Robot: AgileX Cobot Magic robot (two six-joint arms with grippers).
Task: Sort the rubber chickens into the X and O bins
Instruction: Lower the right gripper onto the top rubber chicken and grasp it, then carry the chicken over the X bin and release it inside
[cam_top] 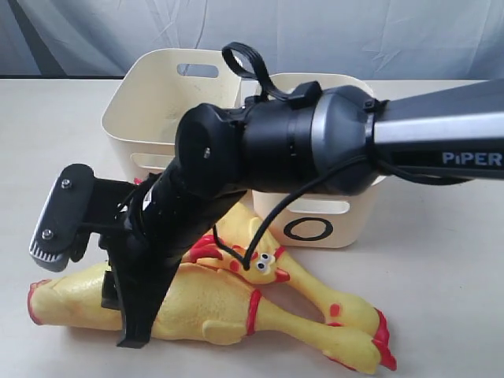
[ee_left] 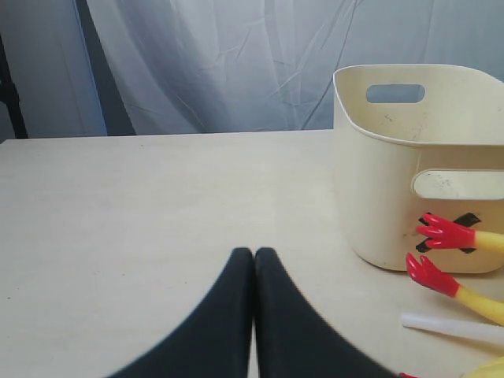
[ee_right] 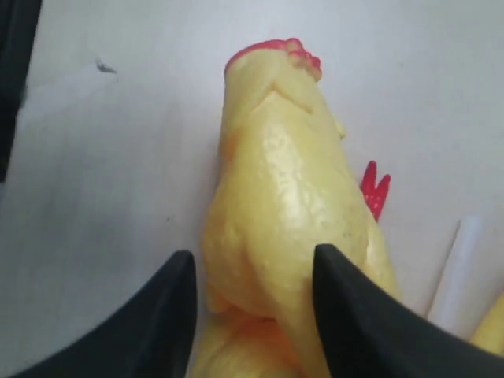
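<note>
Rubber chickens, yellow long-necked toys, lie unsorted: a plump one (cam_top: 205,305) and at least two more on the pale table (cam_top: 441,260) before the cream plastic X bin (ee_left: 378,197) and O bin (cam_top: 339,224). Others may sit inside, unseen. Right gripper (ee_right: 253,252) straddles the plump one, spread; left gripper (ee_left: 253,256) is pressed together.

Two cream tubs with slot handles stand upright side by side toward the counter's far edge. The X tub (cam_top: 150,110) is on the left and the O tub (cam_top: 346,220) on the right, its black O facing the near edge. A plump yellow chicken (cam_top: 197,303) lies on its side along the near edge. Two more chickens rest behind it, one's red comb, eyes and orange beak showing. Two red feet (ee_left: 445,232) on yellow legs partly cover the black X.
</note>
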